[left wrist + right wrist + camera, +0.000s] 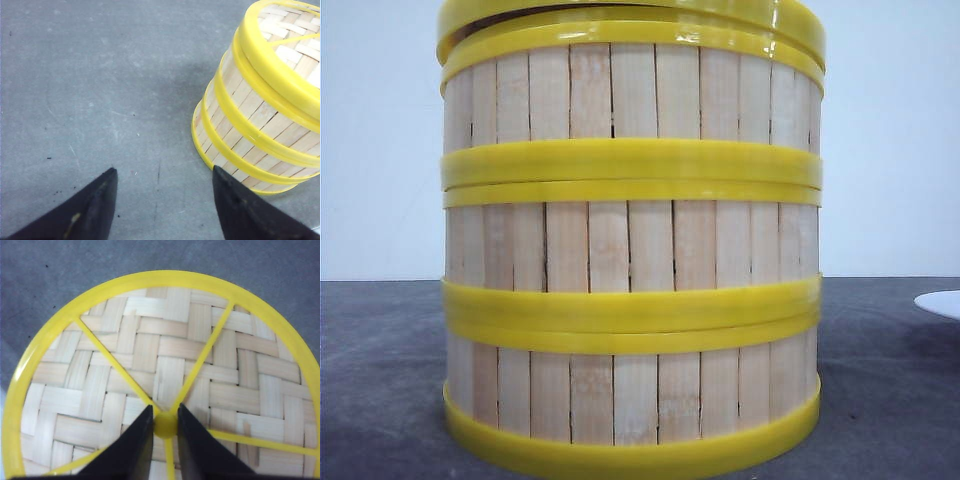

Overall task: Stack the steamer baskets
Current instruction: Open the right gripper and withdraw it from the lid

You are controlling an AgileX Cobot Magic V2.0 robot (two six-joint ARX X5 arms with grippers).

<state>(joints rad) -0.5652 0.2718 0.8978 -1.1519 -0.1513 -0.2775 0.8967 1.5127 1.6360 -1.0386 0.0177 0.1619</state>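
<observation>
Three steamer baskets (630,250) stand stacked close in front of the front camera, with pale slats and yellow rims. A woven lid-like top piece (150,350) with yellow spokes sits on the stack; its rim (630,15) looks slightly tilted. My right gripper (165,409) is directly above it, shut on the small yellow knob (165,426) at its centre. My left gripper (164,170) is open over the bare grey table, with the stack (260,120) just beside one fingertip and nothing between its fingers.
A flat white plate (940,302) shows at the right edge of the front view. The grey table (100,90) stretches beside the stack. A plain pale wall stands behind.
</observation>
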